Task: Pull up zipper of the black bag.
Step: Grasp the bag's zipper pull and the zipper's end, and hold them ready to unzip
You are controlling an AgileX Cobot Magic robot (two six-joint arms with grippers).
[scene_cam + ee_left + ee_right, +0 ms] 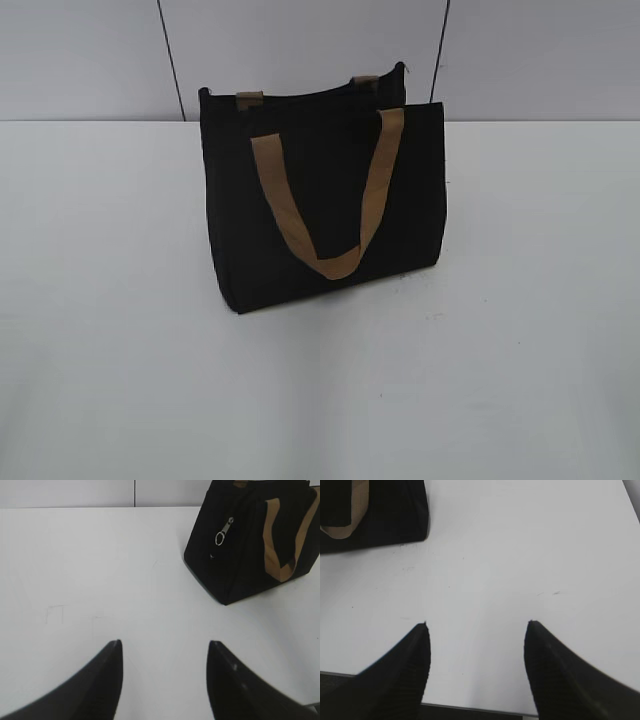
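Note:
The black bag (320, 200) stands upright at the back middle of the white table, a tan strap handle (330, 195) hanging in a U on its face. In the left wrist view the bag (240, 555) is at the upper right, and the zipper's silvery pull (223, 531) hangs on its end face. The right wrist view shows only the bag's lower corner (385, 515) at the upper left. My left gripper (164, 650) is open and empty, well short of the bag. My right gripper (476, 630) is open and empty near the table's front edge. Neither gripper shows in the exterior view.
The white table (120, 300) stretches around the bag. A grey panelled wall (90, 50) rises behind it. The table's front edge (470, 711) runs just below my right gripper, and its right edge shows at the upper right of that view.

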